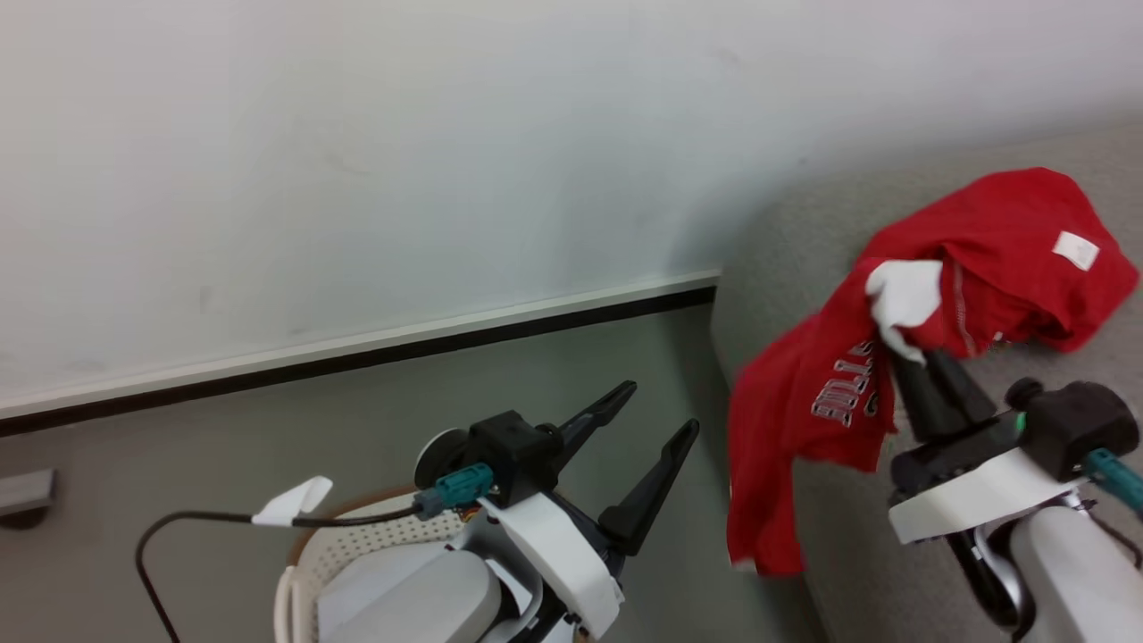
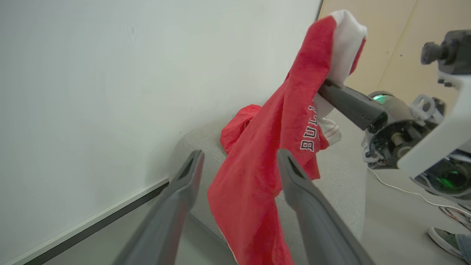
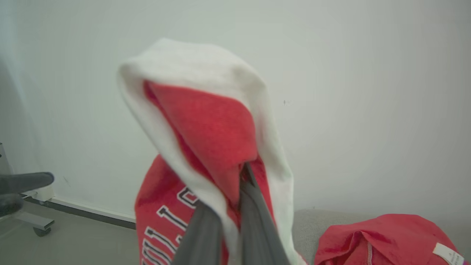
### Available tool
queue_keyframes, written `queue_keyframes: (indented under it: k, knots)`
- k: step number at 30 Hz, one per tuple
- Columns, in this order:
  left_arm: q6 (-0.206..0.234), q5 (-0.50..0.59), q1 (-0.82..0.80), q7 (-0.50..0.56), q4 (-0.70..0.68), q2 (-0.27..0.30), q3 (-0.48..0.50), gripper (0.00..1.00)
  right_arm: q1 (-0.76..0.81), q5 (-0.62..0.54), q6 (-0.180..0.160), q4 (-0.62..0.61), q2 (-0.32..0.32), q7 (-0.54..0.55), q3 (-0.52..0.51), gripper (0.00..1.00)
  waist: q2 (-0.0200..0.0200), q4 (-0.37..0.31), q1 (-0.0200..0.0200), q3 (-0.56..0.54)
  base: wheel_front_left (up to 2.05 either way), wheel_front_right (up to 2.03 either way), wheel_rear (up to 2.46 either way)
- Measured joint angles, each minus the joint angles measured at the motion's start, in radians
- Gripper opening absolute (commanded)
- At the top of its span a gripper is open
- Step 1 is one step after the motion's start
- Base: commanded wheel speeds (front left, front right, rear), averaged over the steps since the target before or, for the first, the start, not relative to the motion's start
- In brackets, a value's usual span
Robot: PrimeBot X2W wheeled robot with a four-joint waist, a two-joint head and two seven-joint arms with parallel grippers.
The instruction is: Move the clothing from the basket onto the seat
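Note:
The red-and-white jersey [image 1: 804, 402] hangs over the left end of the grey seat [image 1: 804, 241], trailing down toward the floor, and my right gripper [image 1: 904, 346] is shut on its white-trimmed upper part. In the right wrist view the right gripper [image 3: 244, 173] pinches the jersey [image 3: 206, 125] cloth between closed fingers. A plain red shirt [image 1: 1009, 250] with a white label lies on the seat behind it. My left gripper [image 1: 661, 406] is open and holds nothing, above the basket [image 1: 357, 545] and left of the jersey. In the left wrist view the left gripper [image 2: 240, 154] points at the jersey [image 2: 257, 165].
A pale wall with a dark baseboard [image 1: 357, 357] runs behind the basket and seat. A black cable [image 1: 179, 527] loops at lower left. A person's shoe [image 2: 445, 239] and floor cables lie beyond the seat. A chair base [image 3: 22, 206] stands by the wall.

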Motion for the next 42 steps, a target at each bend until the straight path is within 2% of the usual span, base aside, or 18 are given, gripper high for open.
queue_keyframes:
  k: [9,21,32,39,42]
  knots:
    - [-0.012,0.036,-0.010,-0.016,-0.009,0.018,-0.023,1.00,0.044,-0.032,0.000,-0.128,-0.028,0.000,-0.172,0.00,0.0000,-0.106,0.0000,0.036,0.00,0.00,0.00]
    - [-0.009,0.052,-0.021,-0.017,-0.005,0.029,-0.038,1.00,0.094,-0.059,0.000,-0.241,0.001,0.000,-0.269,0.00,0.0000,-0.201,0.0000,0.082,0.00,0.00,0.00]
    - [-0.007,0.068,-0.055,-0.007,-0.026,0.043,-0.045,1.00,0.087,-0.053,0.000,-0.273,0.002,0.000,-0.316,0.00,0.0000,-0.201,-0.0001,0.141,0.00,0.00,0.00]
    - [-0.001,0.100,-0.102,0.010,-0.052,0.070,-0.042,1.00,0.014,-0.037,0.000,-0.314,-0.071,0.000,-0.438,0.00,0.0000,-0.173,0.0000,0.235,0.00,0.00,0.00]
    - [-0.001,0.109,-0.121,0.018,-0.061,0.083,-0.042,1.00,-0.022,0.013,0.000,-0.325,-0.107,0.000,-0.504,0.00,0.0000,-0.158,0.0001,0.283,0.00,0.00,0.00]
